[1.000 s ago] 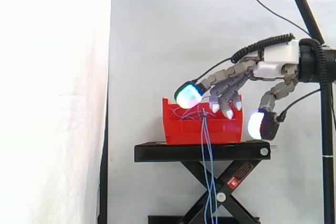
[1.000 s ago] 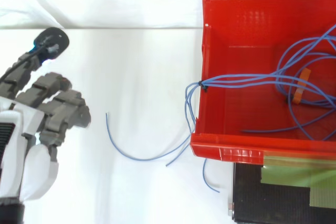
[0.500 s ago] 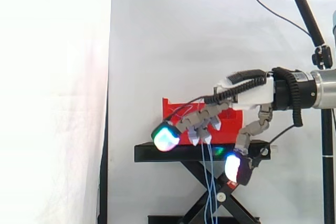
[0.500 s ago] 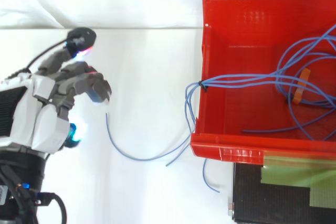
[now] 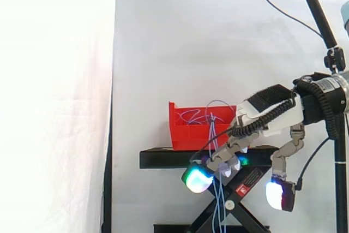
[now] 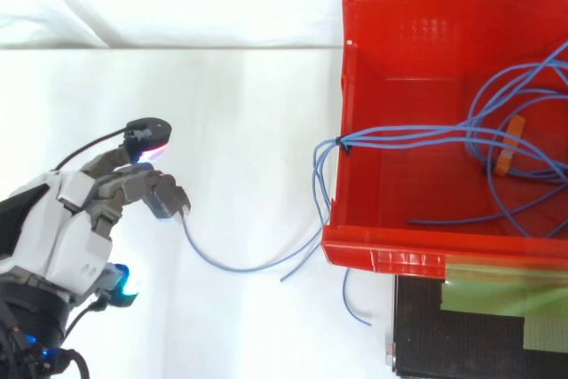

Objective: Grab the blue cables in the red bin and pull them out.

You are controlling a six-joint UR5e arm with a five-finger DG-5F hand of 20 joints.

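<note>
The red bin [image 5: 188, 132] stands on the black stand [image 5: 163, 158]. Blue cables [image 6: 497, 113] lie tangled inside it. A tied bundle [image 6: 324, 175] runs over the bin's left wall [image 6: 344, 86] and hangs down in front of the stand as loose strands [image 5: 218, 203]. One strand curves out to a free end [image 6: 184, 219]. My hand [image 5: 264, 115] is below the bin, level with the stand's top, open with relaxed fingers pointing down-left and the thumb well apart. Its fingertips [image 6: 170, 203] are right beside that free end, with nothing held.
The scissor legs [image 5: 240, 189] under the stand cross behind the hanging strands. A black camera pole [image 5: 322, 20] rises at the right. An orange tag [image 6: 508, 153] lies among the cables in the bin. A white curtain is behind everything.
My hand has dropped from bin height to below the stand's top. Seen from above, it has shifted toward the bin until its fingertips are next to the loose strand's end. The cables have not moved.
</note>
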